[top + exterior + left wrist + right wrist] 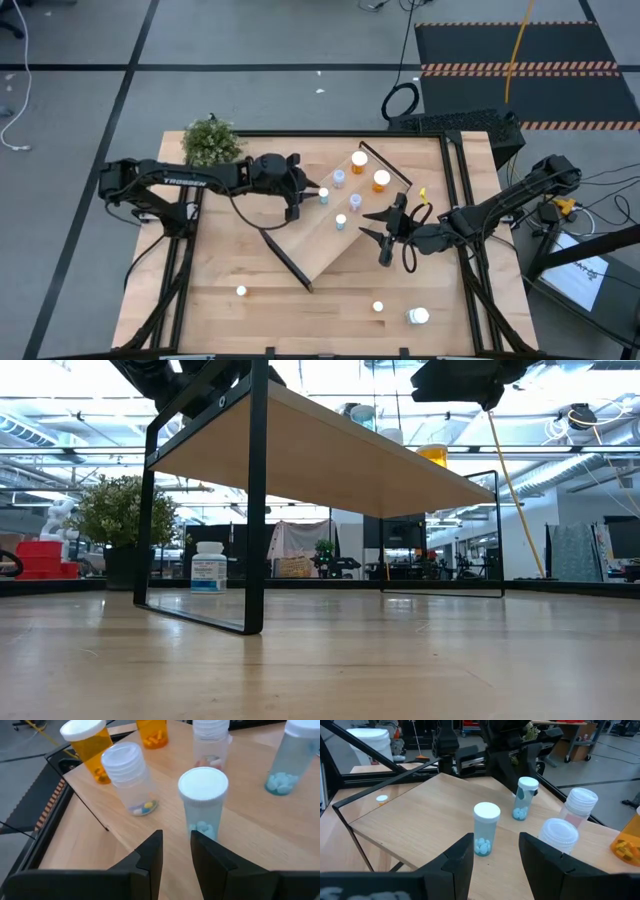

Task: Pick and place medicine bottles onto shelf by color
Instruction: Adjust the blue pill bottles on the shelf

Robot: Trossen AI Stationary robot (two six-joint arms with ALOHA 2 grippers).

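Note:
The shelf [320, 235] is a light-wood board with black brackets, standing slantwise mid-table. Several bottles with white caps stand upright on it: two orange [358, 160] [381, 180], two clear [338, 178] [355, 200], two pale blue [323, 194] [341, 221]. My left gripper [176, 851] is open by a narrow gap and empty, just short of a pale blue bottle [202, 805]. My right gripper [496, 855] is open and empty, facing the other pale blue bottle [486, 827]. Three more bottles [241, 291] [378, 307] [418, 316] rest on the tabletop near its front edge.
A green bushy plant [211, 141] stands at the table's far left corner. A larger white bottle [209, 568] stands on the table beyond the shelf's bracket [255, 500] in the low view. Bare tabletop [320, 310] lies between the shelf and the near edge.

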